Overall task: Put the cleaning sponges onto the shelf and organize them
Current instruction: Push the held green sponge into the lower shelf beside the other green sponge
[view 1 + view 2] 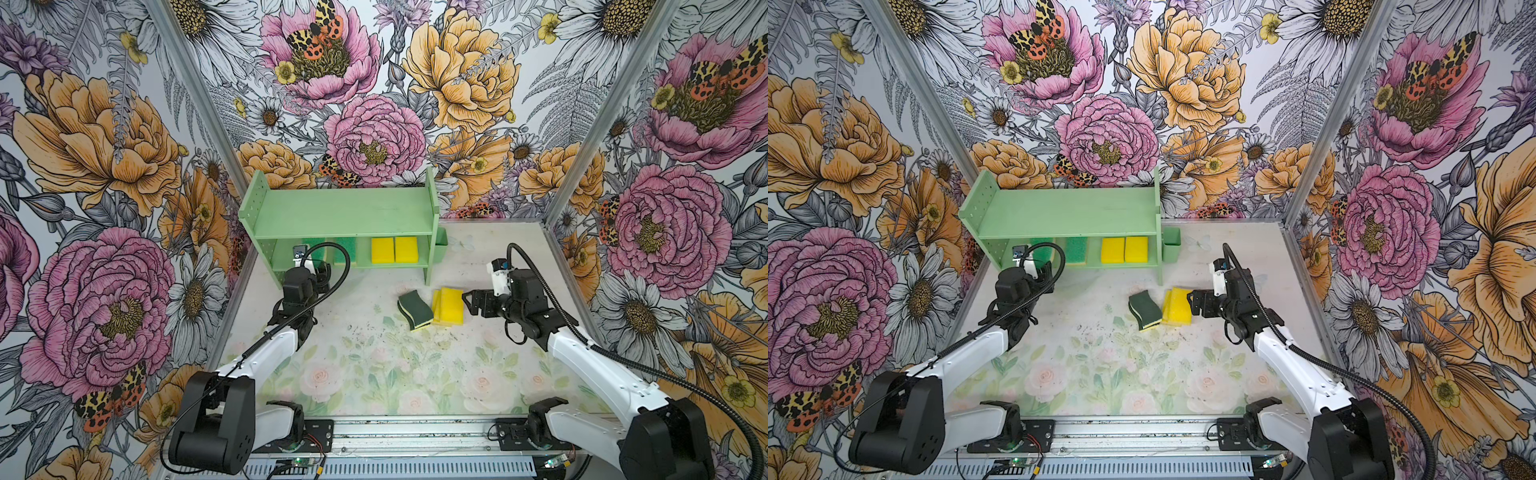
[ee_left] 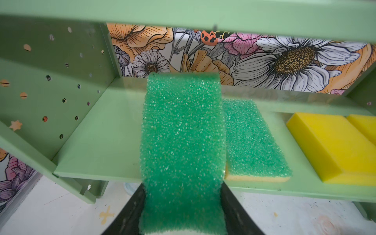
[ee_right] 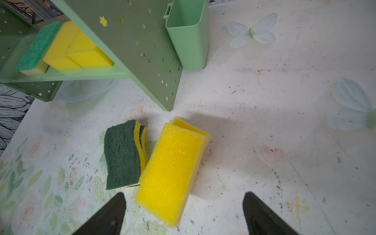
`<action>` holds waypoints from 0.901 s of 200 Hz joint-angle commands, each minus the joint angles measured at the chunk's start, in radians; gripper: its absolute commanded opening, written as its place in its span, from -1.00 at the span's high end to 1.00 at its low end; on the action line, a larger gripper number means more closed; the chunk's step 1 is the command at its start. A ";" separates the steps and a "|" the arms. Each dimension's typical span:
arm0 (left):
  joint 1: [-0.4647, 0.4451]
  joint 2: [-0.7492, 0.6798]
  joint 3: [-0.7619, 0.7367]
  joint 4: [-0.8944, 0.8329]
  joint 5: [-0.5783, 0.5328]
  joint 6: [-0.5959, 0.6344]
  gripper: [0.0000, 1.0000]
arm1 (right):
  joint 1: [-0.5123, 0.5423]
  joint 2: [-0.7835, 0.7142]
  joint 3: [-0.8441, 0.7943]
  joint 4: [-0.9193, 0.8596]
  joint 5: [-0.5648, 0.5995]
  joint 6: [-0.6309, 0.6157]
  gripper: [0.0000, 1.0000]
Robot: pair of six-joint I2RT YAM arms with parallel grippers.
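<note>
Two steps are in hand. Nearest us, our right gripper (image 3: 184, 195) hangs wide open and empty just beside the stacked yellow sponges (image 3: 171, 171) on the table (image 3: 284, 122); we judge it must advance and close. Farther off, our left gripper (image 2: 183, 200) clamps a bright-green-topped sponge (image 2: 183, 132) over the lower tier of the shelf (image 2: 101, 142), beside its twin (image 2: 254, 138); lowering and release likely follow.

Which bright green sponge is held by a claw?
The left sponge, pinched in the left claw; the right sponge lies free, flat on the shelf.
</note>
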 commanded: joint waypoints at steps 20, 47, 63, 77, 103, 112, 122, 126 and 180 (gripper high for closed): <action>0.017 0.054 0.047 0.048 0.053 0.007 -0.06 | -0.009 0.010 0.034 -0.002 -0.014 -0.018 -0.84; 0.019 0.093 0.070 0.052 0.053 0.015 -0.06 | -0.012 0.019 0.039 0.000 -0.014 -0.020 -0.84; 0.021 0.116 0.084 0.053 0.057 0.017 -0.05 | -0.013 0.027 0.042 0.000 -0.014 -0.021 -0.84; 0.021 0.134 0.094 0.057 0.056 0.018 -0.06 | -0.015 0.035 0.043 -0.001 -0.014 -0.021 -0.84; 0.022 0.157 0.111 0.057 0.054 0.022 -0.06 | -0.016 0.054 0.051 0.000 -0.016 -0.025 -0.84; 0.023 0.161 0.117 0.058 0.050 0.026 -0.05 | -0.016 0.060 0.055 -0.001 -0.016 -0.029 -0.84; 0.024 0.164 0.120 0.056 0.045 0.029 -0.05 | -0.019 0.066 0.059 0.000 -0.015 -0.030 -0.84; 0.024 0.165 0.120 0.056 0.043 0.030 -0.05 | -0.019 0.069 0.061 -0.001 -0.016 -0.031 -0.84; 0.035 0.168 0.118 0.058 0.017 0.039 -0.05 | -0.021 0.109 0.079 0.001 -0.026 -0.037 -0.84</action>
